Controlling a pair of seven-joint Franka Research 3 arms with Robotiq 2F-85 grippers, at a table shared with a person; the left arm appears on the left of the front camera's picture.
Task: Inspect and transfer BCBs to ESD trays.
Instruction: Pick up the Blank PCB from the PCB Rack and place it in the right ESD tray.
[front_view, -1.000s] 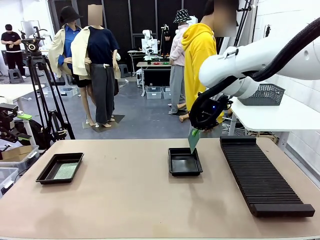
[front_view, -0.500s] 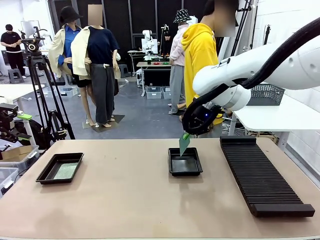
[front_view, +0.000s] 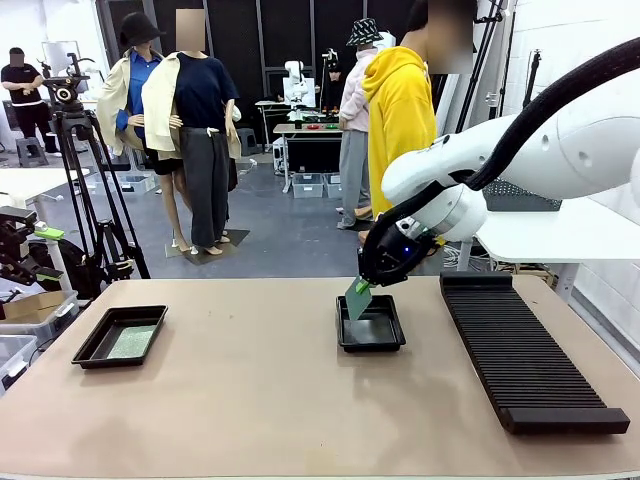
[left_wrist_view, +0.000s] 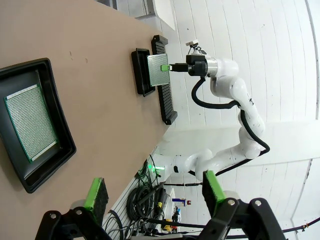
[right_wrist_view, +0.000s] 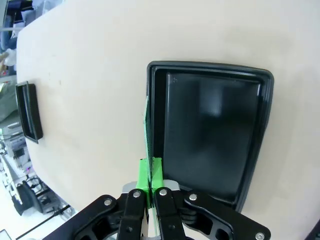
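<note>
Two green boards are seen. One BCB (front_view: 358, 299) is clamped by its edge in the right gripper (front_view: 366, 286) and hangs tilted over the left rim of the middle ESD tray (front_view: 371, 338), beside the ribbed rack (front_view: 525, 350). A second BCB (left_wrist_view: 29, 121) lies flat in the far-left tray (front_view: 88, 350). The left gripper (left_wrist_view: 152, 192) is held with jaws apart off to the left of that tray.

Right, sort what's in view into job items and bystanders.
Job:
- held circuit board, edge-on in the shut right gripper
- middle tray, bare inside
- left tray
- second board, lying flat in the left tray
- left gripper, open

Lying about:
- ribbed rack
- tripod
</note>
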